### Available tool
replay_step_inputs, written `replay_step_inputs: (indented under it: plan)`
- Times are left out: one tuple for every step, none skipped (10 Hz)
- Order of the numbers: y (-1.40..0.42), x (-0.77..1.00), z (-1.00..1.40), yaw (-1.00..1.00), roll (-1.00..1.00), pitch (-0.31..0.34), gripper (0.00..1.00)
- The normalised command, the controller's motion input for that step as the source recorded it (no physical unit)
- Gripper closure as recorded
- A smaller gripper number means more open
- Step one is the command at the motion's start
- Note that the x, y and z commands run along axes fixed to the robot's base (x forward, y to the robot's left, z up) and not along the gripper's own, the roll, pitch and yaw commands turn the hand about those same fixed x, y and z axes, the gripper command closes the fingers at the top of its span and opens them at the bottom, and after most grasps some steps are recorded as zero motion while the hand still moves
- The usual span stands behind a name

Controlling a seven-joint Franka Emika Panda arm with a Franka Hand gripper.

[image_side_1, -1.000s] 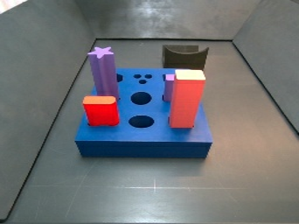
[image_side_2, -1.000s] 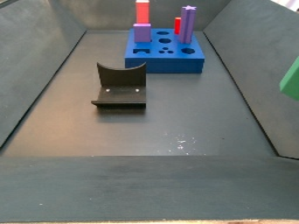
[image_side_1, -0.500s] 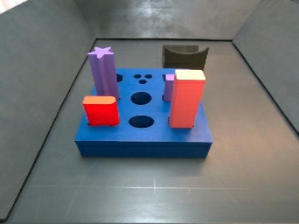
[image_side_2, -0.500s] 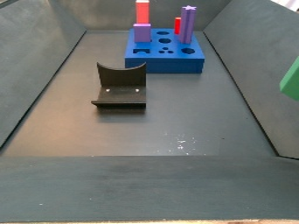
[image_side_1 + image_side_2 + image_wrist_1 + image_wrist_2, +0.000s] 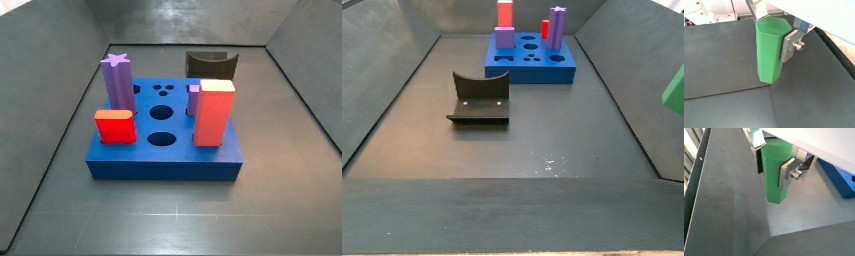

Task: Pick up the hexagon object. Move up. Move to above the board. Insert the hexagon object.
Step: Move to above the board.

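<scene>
Gripper clamped on the hexagon object, lifted off the floor

In both wrist views the gripper [image 5: 773, 35] had its silver fingers [image 5: 791, 45] closed narrow against the flat sides of the hexagon object [image 5: 769, 50], which hung upright with its lower end clear of the grey floor; a corner of the board [image 5: 844, 182] lay off to one side. In a side view only a green edge of the hexagon object [image 5: 675, 88] showed at the frame's border, well apart from the board [image 5: 543, 68], which carried the purple star-topped post [image 5: 116, 80], the tall red block [image 5: 214, 113] and a short red block [image 5: 114, 126]. The fixture [image 5: 478, 98] stood on the floor.
</scene>
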Motion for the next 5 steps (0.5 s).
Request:
replay_step_inputs:
  plan:
    - [0.0, -0.37, 0.02, 0.01, 0.06, 0.079, 1.0]
    - [0.0, -0.37, 0.02, 0.01, 0.06, 0.079, 1.0]
    - [0.0, -0.37, 0.02, 0.01, 0.06, 0.079, 1.0]
    - [0.0, -0.37, 0.02, 0.01, 0.06, 0.079, 1.0]
    - [0.0, -0.37, 0.02, 0.01, 0.06, 0.079, 1.0]
